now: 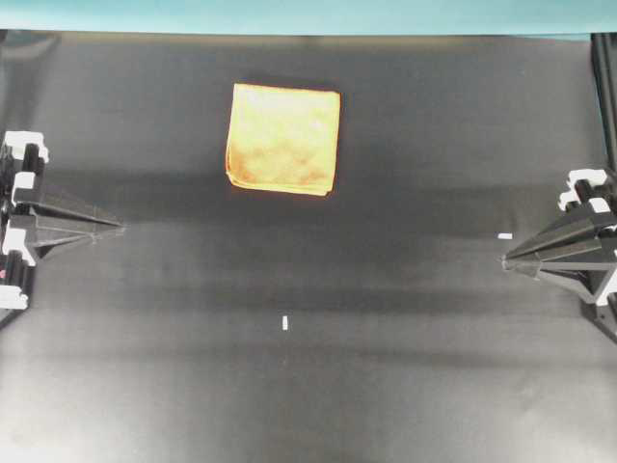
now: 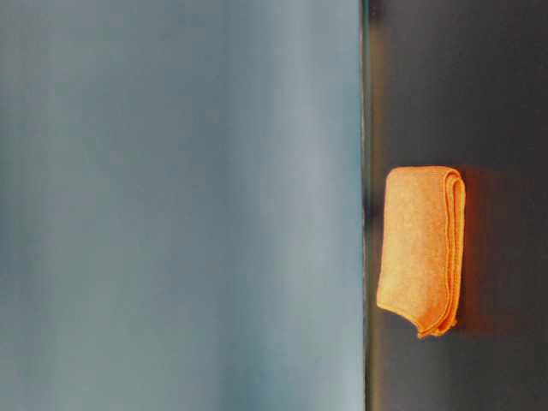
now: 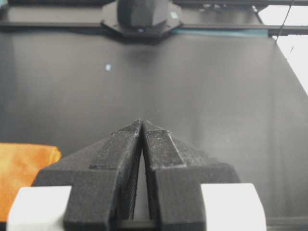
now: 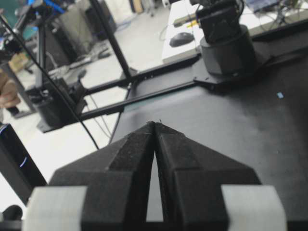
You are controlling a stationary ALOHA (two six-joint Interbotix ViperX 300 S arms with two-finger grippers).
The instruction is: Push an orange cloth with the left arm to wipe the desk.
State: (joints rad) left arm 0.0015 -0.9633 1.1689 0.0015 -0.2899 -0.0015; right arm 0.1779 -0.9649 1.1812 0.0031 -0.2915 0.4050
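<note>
The folded orange cloth (image 1: 283,138) lies flat on the black desk (image 1: 308,386), towards the back and a little left of centre. It also shows in the table-level view (image 2: 421,248) and at the lower left of the left wrist view (image 3: 21,171). My left gripper (image 1: 120,228) is shut and empty at the left edge, well apart from the cloth, its tips touching in the left wrist view (image 3: 142,121). My right gripper (image 1: 505,259) is shut and empty at the right edge, its tips touching in the right wrist view (image 4: 154,123).
A small white tape mark (image 1: 285,323) sits near the desk's middle and another (image 1: 504,235) lies close to the right gripper's tip. A teal border strip (image 1: 308,14) runs along the far edge. The opposite arm's base (image 3: 142,14) stands at the desk's end.
</note>
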